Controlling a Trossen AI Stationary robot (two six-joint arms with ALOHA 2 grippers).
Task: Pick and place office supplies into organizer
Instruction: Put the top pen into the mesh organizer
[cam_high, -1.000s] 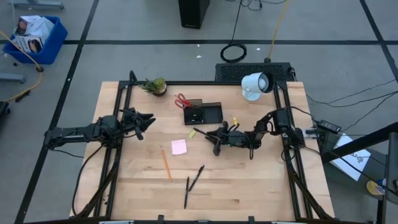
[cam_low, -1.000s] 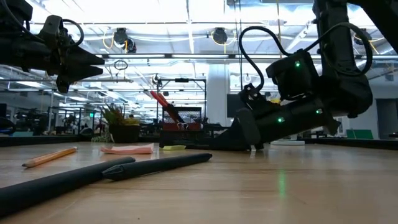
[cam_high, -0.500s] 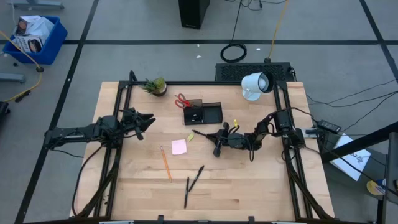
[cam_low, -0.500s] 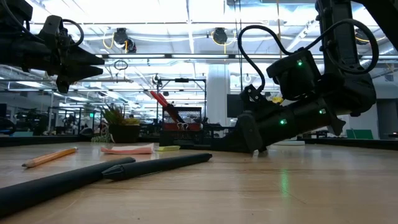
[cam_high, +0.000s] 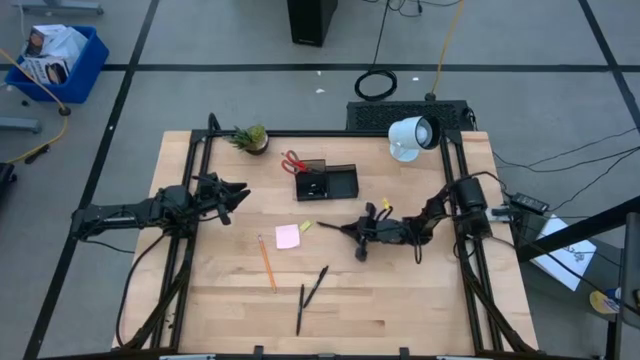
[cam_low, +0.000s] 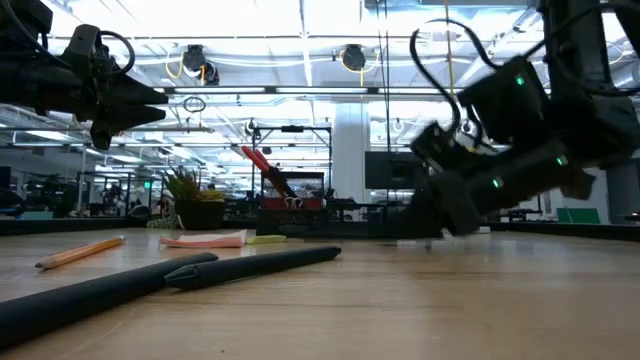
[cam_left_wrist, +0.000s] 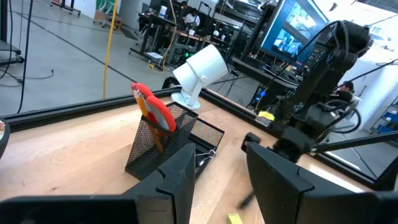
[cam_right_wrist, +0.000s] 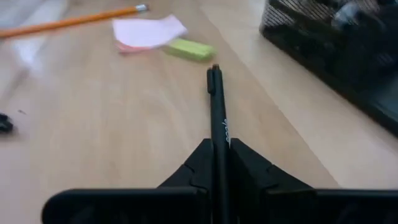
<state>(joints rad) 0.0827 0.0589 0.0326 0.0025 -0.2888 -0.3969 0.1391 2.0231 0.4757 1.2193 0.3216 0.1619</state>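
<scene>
Clamping a black pen (cam_right_wrist: 217, 106), right gripper (cam_right_wrist: 216, 163) low beside organizer (cam_high: 326, 182), left gripper (cam_left_wrist: 219, 180) parted

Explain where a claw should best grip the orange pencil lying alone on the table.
Grip the pencil at mid-shaft, coming straight down from above. It lies flat and thin on bare wood, so fingers should straddle its width, probably; ends would tip it.

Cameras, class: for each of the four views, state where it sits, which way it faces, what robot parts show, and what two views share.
High view: overhead, facing down on the table; both arms show.
Low view: at tabletop height, facing across two pens; both arms show.
Left wrist view: on the left arm, facing the organizer; own fingers show.
Right wrist view: on the right arm; the right gripper grips a pen.
Shared: scissors appear in the left wrist and low views.
</scene>
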